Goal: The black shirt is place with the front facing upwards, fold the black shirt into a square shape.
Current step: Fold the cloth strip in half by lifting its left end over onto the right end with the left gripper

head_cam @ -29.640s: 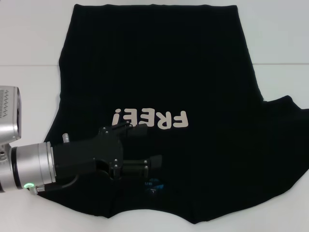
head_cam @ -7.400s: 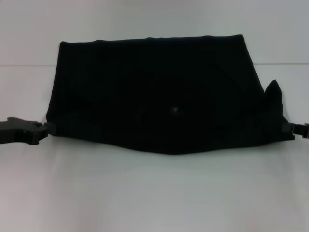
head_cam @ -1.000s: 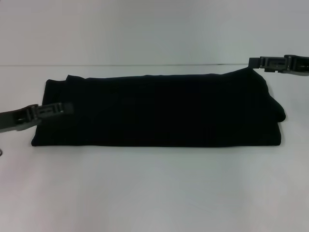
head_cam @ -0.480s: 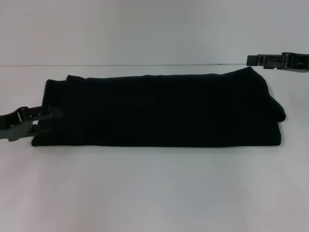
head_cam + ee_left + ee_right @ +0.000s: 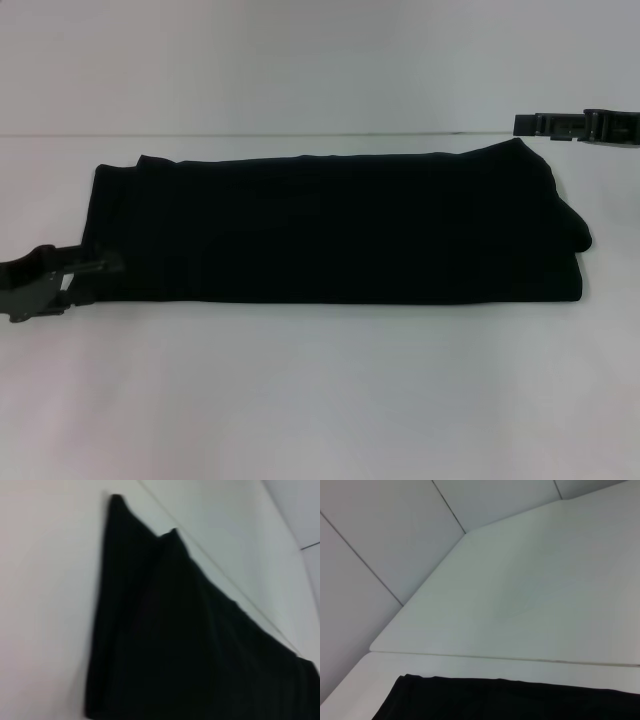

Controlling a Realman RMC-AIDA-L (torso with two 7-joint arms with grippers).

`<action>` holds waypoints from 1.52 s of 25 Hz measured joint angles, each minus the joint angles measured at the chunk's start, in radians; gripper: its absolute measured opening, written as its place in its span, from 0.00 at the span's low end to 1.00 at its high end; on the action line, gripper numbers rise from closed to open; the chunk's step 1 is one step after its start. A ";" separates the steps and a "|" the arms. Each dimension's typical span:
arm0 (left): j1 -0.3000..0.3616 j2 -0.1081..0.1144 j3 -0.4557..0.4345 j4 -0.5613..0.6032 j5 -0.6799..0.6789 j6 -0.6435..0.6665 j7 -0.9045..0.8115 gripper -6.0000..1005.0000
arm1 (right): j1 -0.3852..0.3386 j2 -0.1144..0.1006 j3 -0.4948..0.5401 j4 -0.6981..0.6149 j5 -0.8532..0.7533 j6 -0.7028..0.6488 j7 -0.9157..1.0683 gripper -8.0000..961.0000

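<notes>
Head view shows the black shirt (image 5: pixel 330 228) folded into a long band across the white table (image 5: pixel 320 400), lettering hidden. My left gripper (image 5: pixel 95 268) sits low at its near left corner; my right gripper (image 5: pixel 520 124) hovers just beyond its far right corner. The left pincer is open; whether the right one is clenched or released, I cannot tell.

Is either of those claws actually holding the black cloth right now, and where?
Not the left one, which is open; for the right one, hard to tell. The left gripper sits at the black shirt's near left corner; the right gripper hangs just off its far right corner.
</notes>
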 joint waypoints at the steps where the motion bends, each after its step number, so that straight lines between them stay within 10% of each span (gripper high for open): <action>1: 0.000 0.000 0.000 0.000 0.006 -0.005 -0.003 0.79 | 0.000 0.000 0.000 0.000 0.000 0.001 -0.001 0.95; 38: -0.053 0.017 0.015 -0.068 0.143 -0.165 -0.037 0.79 | 0.019 0.005 0.012 -0.001 0.007 0.012 0.004 0.95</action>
